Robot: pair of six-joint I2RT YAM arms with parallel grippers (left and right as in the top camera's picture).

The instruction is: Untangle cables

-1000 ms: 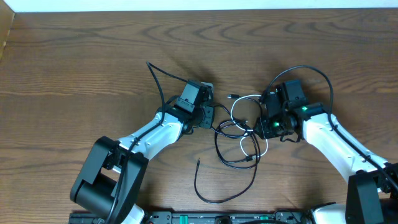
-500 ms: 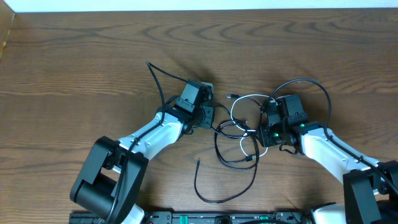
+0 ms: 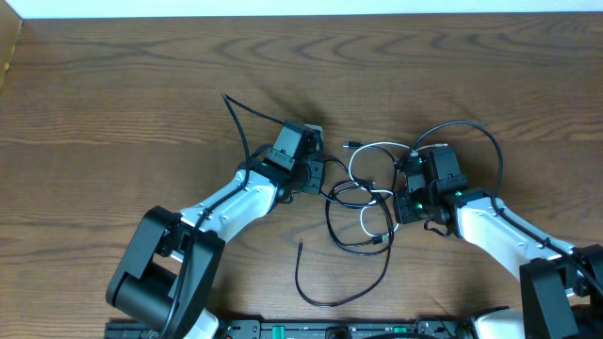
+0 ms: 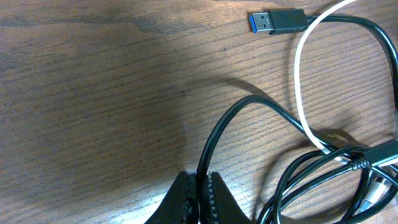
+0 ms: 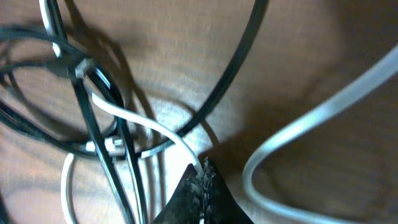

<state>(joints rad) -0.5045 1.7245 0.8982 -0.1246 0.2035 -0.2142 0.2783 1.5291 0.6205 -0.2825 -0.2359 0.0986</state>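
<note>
My left claw [image 4: 198, 186] was clamped on the black cable [image 4: 219, 134]; at three o'clock from it, my right claw [image 5: 202, 177] was clamped on the white cable [image 5: 146, 124].

The table [image 3: 113, 85] filled nearly the whole overhead view, dark brown wood, and what a grain on it: long wavy streaks that ran from left to right across the top. Along the far edge sat a thin white strip [image 3: 283, 7], too narrow to call as wall or floor. At the far left corner a pale tan edge [image 3: 8, 42] poked in, cut off by the frame. Up close, the left wrist view showed the wood unevenly lit, a bright patch beside soft dark shadow.
</note>
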